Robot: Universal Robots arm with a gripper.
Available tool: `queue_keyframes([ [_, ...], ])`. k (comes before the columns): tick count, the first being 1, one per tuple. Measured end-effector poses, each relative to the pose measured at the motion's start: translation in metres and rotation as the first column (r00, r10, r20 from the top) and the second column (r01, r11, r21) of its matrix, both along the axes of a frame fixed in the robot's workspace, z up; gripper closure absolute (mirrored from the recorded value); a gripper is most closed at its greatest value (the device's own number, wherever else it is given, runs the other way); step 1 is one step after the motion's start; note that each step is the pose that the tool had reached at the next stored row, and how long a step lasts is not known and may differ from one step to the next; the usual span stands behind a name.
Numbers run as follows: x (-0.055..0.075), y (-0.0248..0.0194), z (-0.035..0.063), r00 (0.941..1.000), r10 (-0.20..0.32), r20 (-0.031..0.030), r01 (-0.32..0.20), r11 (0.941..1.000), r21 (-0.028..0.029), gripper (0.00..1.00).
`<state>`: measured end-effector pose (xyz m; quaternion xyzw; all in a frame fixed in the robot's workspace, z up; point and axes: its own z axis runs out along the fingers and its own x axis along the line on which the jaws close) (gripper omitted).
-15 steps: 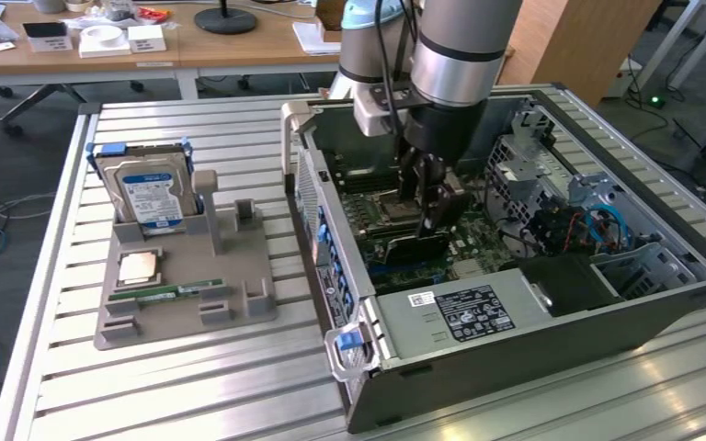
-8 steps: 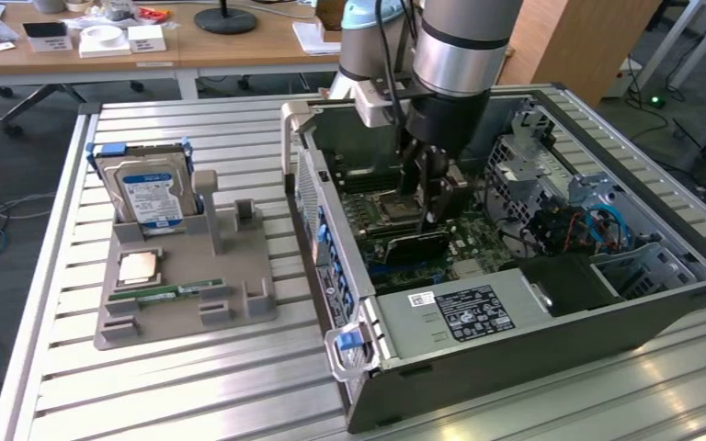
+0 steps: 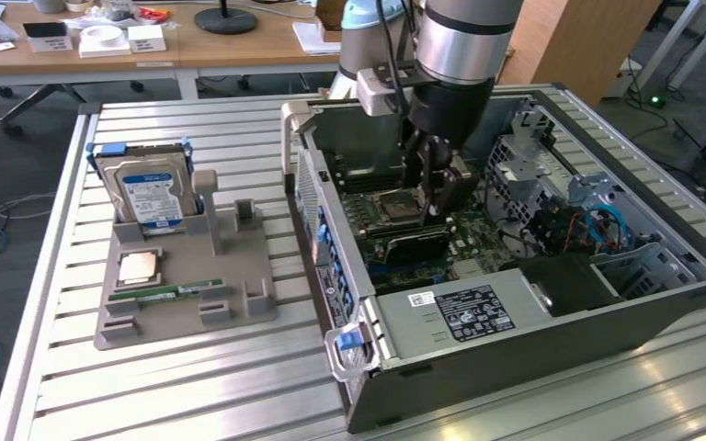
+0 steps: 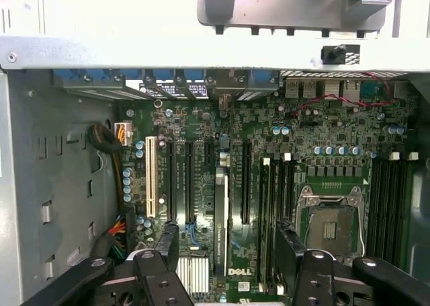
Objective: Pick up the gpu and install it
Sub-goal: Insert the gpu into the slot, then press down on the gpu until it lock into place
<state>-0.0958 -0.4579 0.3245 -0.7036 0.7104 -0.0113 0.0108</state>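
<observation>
My tool [image 4: 227,235] hangs inside the case [image 3: 513,340], fingers [image 4: 168,245] spread wide, gripping nothing. The gpu [image 4: 220,198] stands on edge in a motherboard [image 4: 322,158] slot, straight below the tool, midway between both fingers, untouched. Its long axis runs along the slots.

Silver-grey cylindrical arm [image 3: 458,41], pale-blue joint cap, black end effector [image 3: 437,184], black cable.
</observation>
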Motion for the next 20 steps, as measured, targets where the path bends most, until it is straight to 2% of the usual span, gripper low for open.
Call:
queue_keyframes([
  [20,0.0000,0.0000,0.0021,1.0000,0.000,0.0000,0.000,1.0000,0.0001,0.31],
])
